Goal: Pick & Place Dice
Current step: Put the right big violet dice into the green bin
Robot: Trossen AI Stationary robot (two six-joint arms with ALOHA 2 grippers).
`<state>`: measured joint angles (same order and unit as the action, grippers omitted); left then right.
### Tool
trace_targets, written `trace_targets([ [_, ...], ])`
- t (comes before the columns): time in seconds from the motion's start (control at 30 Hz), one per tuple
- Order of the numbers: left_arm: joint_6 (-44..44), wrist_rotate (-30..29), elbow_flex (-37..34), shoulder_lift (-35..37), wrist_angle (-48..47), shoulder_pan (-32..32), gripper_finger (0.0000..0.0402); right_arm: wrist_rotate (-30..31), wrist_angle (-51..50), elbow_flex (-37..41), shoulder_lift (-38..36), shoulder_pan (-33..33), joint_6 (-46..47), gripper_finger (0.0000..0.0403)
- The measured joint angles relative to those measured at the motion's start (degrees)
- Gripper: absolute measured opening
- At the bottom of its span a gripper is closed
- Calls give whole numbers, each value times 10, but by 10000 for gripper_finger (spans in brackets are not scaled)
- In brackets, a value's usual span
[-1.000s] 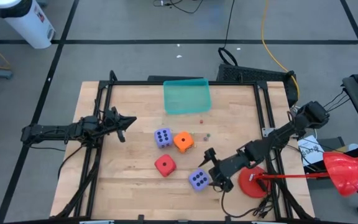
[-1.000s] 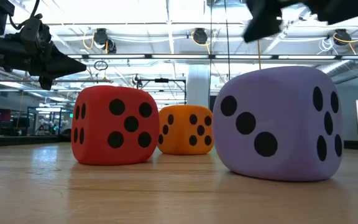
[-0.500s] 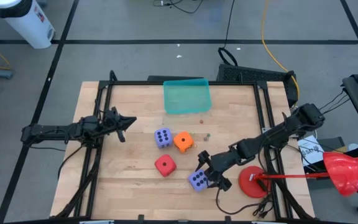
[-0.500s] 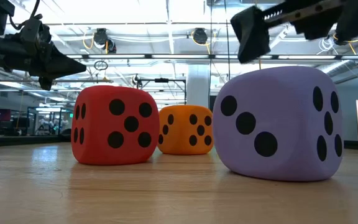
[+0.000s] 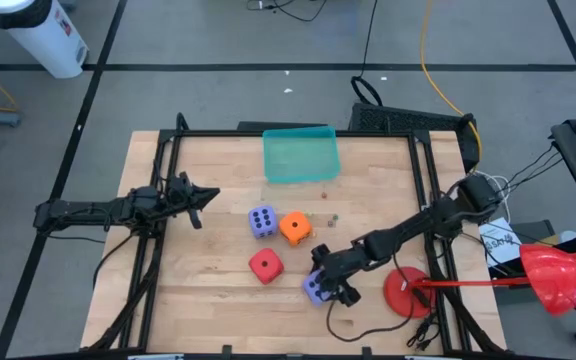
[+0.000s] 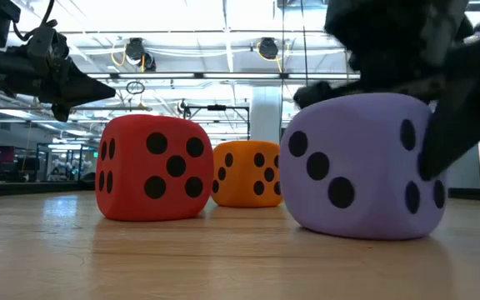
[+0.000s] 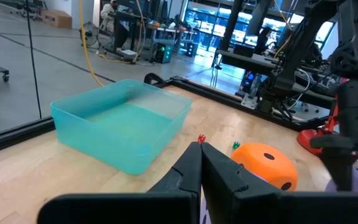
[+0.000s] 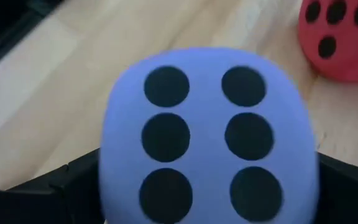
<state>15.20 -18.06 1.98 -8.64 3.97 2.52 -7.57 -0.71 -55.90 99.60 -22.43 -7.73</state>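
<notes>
While its two fingers stand apart on both sides of the near purple die (image 5: 314, 288), the right gripper (image 5: 326, 283) is low on the table (image 5: 218, 290). Just beside lie the red die (image 5: 265, 264), orange die (image 5: 294, 227) and second purple die (image 5: 262, 221). Left gripper (image 5: 206, 198) waits pressed together, well apart.

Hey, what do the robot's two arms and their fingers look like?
Both arms are dark, slim and jointed. The left gripper tapers to a pointed black tip. The right gripper has blocky black fingers. A thin black cable trails on the table near the right arm.
</notes>
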Motion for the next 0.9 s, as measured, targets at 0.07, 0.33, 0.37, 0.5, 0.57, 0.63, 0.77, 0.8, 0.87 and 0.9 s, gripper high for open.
trace_targets([
  [0.07,0,0,0,0,0,0,10,1,0,0,12,0,0,400],
  [0.33,-5,0,0,0,0,0,10,14,87,0,18,-5,5,395],
  [0.37,-5,0,0,0,0,0,10,15,93,0,18,-5,10,393],
  [0.5,-1,0,0,0,1,0,10,17,92,0,18,-4,33,369],
  [0.57,0,0,0,0,1,0,10,18,94,0,18,-1,47,357],
  [0.63,1,0,0,0,1,0,10,32,98,0,13,3,57,357],
  [0.77,7,0,0,0,1,0,10,86,92,0,-34,13,36,357],
  [0.8,10,0,0,0,1,0,10,98,84,-1,-52,18,28,357],
  [0.87,15,0,0,0,1,0,10,130,64,-9,-93,31,13,357],
  [0.9,15,0,0,0,2,0,10,156,59,-16,-114,40,8,358],
])
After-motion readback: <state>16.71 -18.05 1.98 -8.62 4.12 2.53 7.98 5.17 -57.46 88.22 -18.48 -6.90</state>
